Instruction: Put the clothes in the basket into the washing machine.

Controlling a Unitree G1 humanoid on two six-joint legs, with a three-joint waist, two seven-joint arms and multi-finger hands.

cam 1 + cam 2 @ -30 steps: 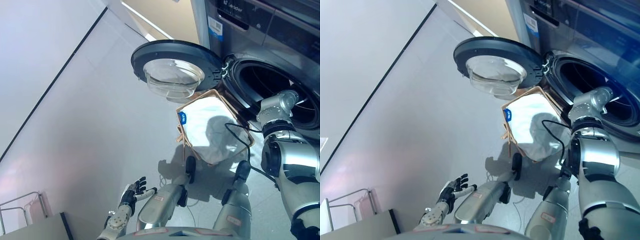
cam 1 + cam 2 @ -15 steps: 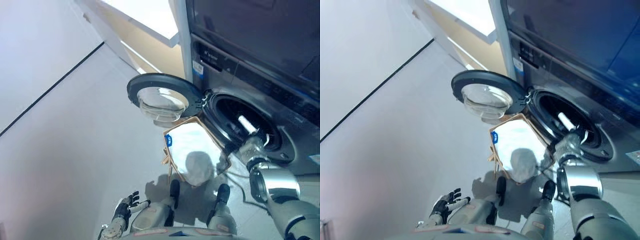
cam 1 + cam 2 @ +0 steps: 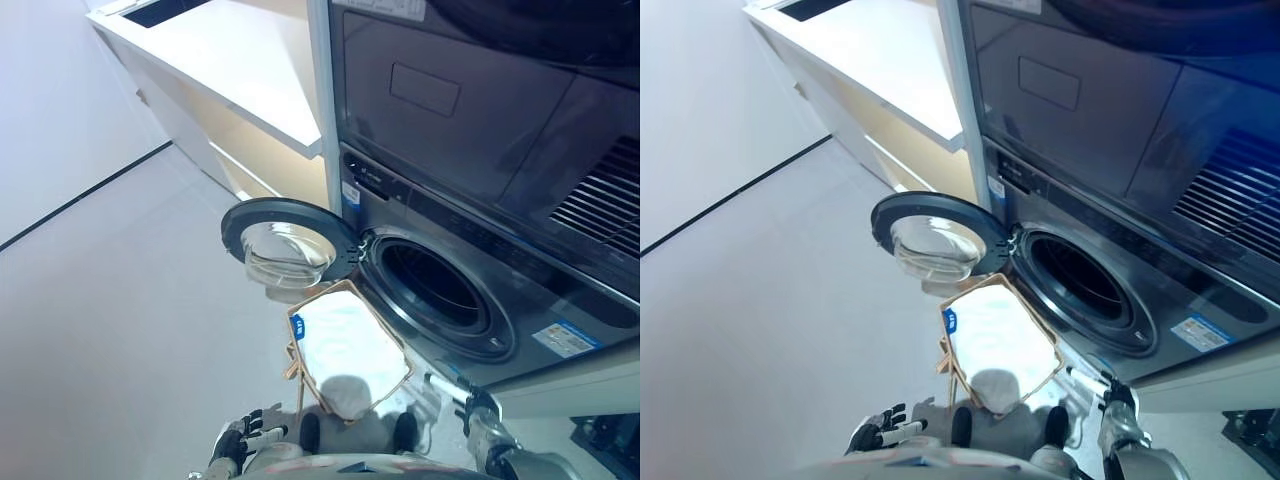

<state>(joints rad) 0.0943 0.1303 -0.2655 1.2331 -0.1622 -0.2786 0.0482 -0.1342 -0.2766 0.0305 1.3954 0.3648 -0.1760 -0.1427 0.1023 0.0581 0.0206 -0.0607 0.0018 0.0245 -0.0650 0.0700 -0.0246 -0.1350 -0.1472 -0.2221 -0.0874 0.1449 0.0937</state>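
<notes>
The wooden-framed basket [image 3: 348, 350] with a white lining stands on the floor in front of the washing machine [image 3: 520, 300]. Only white cloth shows inside it. The machine's round door [image 3: 285, 248] hangs open to the left, and the dark drum opening [image 3: 437, 290] shows no cloth. My right hand [image 3: 452, 390] is low at the basket's right, outside the drum, fingers straight and empty. My left hand [image 3: 238, 440] hangs open at the lower left, away from the basket.
A second appliance [image 3: 450, 110] sits stacked on top of the washing machine. A white counter with cabinets [image 3: 230, 70] runs along the wall at the left. A dark object [image 3: 610, 440] lies on the floor at the lower right.
The camera has tilted up, so the whole picture has shifted. My right hand has come out of the drum opening and now sits low beside the basket.
</notes>
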